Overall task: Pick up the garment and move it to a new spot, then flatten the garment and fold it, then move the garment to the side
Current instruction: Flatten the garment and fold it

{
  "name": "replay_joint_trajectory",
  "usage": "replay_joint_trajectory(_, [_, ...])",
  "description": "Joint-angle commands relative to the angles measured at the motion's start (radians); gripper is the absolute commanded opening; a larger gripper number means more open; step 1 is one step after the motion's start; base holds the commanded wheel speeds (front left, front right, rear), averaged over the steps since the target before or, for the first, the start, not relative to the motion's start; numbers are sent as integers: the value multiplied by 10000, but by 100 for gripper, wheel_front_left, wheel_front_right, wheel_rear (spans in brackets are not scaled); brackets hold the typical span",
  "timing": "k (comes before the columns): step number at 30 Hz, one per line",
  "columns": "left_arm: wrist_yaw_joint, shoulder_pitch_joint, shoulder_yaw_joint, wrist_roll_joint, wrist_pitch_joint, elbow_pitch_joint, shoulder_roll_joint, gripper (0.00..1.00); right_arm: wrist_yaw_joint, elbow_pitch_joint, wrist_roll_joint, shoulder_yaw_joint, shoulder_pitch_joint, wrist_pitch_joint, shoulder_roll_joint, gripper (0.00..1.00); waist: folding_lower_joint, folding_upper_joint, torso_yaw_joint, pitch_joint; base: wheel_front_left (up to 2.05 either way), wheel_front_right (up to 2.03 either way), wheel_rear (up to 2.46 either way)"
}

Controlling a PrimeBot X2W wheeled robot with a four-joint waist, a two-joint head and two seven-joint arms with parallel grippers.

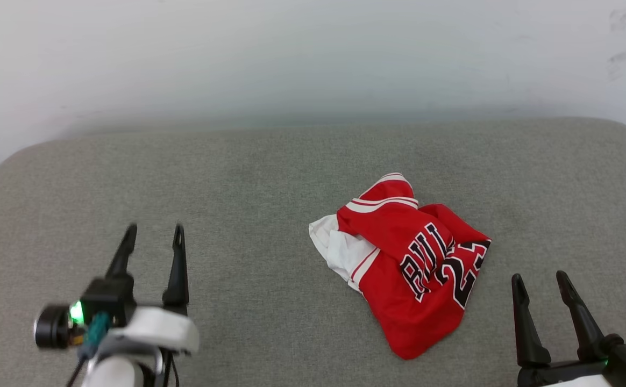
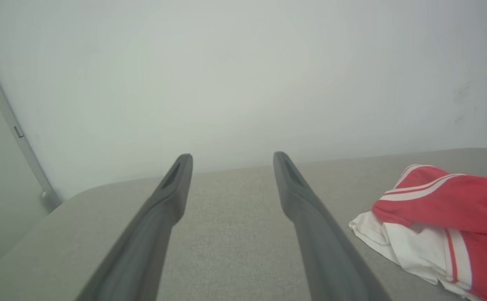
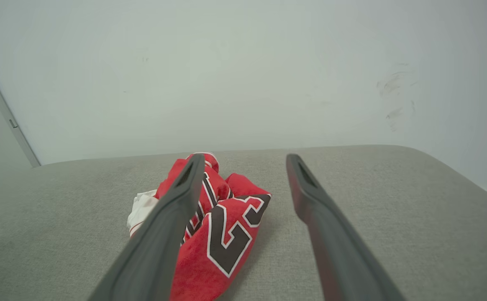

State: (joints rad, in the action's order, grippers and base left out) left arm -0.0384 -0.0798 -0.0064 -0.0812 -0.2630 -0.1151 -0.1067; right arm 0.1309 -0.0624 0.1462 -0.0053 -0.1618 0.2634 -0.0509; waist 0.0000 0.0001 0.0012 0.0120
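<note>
Your L gripper (image 1: 155, 228) sits over the near-left part of the grey fabric surface (image 1: 248, 172). Jaws are spread wide w/ only bare fabric between them, fingers pointing toward the far edge and the pale wall (image 1: 291, 54) behind it. A green light (image 1: 76, 312) glows on the wrist housing. In the L wrist view the garment shows off to the right of the fingers, apart from them.

Moving right, the garment (image 1: 410, 263) lies crumpled in a heap, right of centre on the surface. It's red w/ a white sleeve bunched at its left side and white-and-red striped trim at the end toward the far edge. Black white-edged lettering and "23" are creased across its right half. Nothing touches it.

Over the near-right part you've got the R gripper (image 1: 539, 277), jaws also wide & empty, just right of the garment's near end but clear of it. In the R wrist view its left finger crosses in front of the heap, and the gap between the fingers looks onto the shirt's numbered part and bare surface right of it.
</note>
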Motion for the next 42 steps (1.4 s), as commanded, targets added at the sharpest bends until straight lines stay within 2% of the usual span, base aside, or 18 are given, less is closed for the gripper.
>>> replay_joint_trajectory(1, [-88, -360, -42, 112, -26, -76, -123, 100, -3, -50, -60, 15, 191, 20, 13, 100, 0, -1, -64, 75, 0, 0, 0])
replay_joint_trajectory(6, [-566, -2410, -465, 191, 247, -1154, -678, 100, -3, -181, -124, 16, 386, 20, 13, 100, 0, -1, -270, 546, 0, 0, 0])
replay_joint_trajectory(13, [-900, -5129, -1766, -556, 2536, -2131, -1189, 100, -3, -345, -160, 17, 768, 20, 16, 100, 0, -1, -463, 1289, 0, 0, 0])
replay_joint_trajectory(16, [-905, -6150, -2916, -1352, 3507, -2307, -1534, 100, -3, -383, -164, 40, 990, 20, 14, 100, 0, -1, -543, 1592, 0, 0, 0])
replay_joint_trajectory(25, [-905, -8786, -6762, -4697, 7006, -2526, -2981, 100, -3, -550, -115, 157, 1543, 20, 14, 100, 0, -1, -832, 2403, 0, 0, 0])
replay_joint_trajectory(26, [-906, -9480, -7735, -5519, 7873, -2549, -3213, 100, -3, -602, -81, 248, 1764, 20, 14, 100, 0, -1, -989, 2736, 0, 0, 0])
replay_joint_trajectory(34, [-907, -11012, -10087, -7596, 10124, -2575, -3609, 100, -3, -728, 137, 350, 2332, 20, 14, 100, 0, -1, -1371, 3673, 0, 0, 0])
replay_joint_trajectory(42, [-908, -11753, -11950, -8631, 11301, -3096, -4048, 100, -3, -752, 375, 375, 2759, 20, 14, 100, 0, -1, -1861, 4294, 0, 0, 0])
